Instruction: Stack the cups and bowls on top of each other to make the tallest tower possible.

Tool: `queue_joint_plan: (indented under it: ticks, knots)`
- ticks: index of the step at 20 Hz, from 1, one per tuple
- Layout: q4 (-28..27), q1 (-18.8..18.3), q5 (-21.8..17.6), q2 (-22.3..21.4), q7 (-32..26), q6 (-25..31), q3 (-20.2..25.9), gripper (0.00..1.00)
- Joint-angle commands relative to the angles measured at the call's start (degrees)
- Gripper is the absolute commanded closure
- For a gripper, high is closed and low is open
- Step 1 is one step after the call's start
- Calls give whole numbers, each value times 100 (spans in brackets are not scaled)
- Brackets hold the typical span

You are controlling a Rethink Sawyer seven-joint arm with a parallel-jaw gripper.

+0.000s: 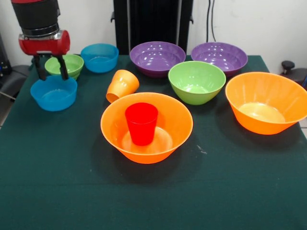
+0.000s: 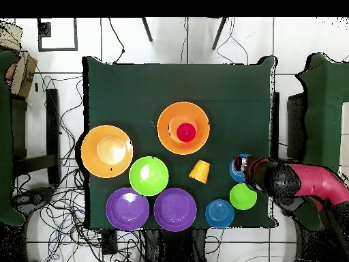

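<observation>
My gripper [image 1: 51,74] is open, with its fingers spread just over the far rim of a small blue bowl [image 1: 53,95] at the table's left. In the overhead view the gripper [image 2: 238,166] covers most of that bowl [image 2: 235,175]. A red cup [image 1: 141,123] stands upright inside a large orange bowl [image 1: 146,127] at the centre, also seen from overhead [image 2: 183,127]. An orange cup [image 1: 122,85] lies on its side behind it. A small green bowl [image 1: 66,64] and a second blue bowl [image 1: 100,57] sit behind the gripper.
Two purple bowls [image 1: 157,58] [image 1: 219,57] stand at the far side. A medium green bowl [image 1: 196,81] sits in front of them. A second large orange bowl [image 1: 266,101] sits at the right. All rest on the green cloth [image 1: 153,201].
</observation>
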Motion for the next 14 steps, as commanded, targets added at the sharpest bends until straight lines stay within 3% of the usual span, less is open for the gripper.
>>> queue_joint_plan:
  ticks: [1,14]
  knots:
    - [532,150,-424,-86,-1115,-50,-76,0]
    - [181,317,-792,548,-934,-371,-289,0]
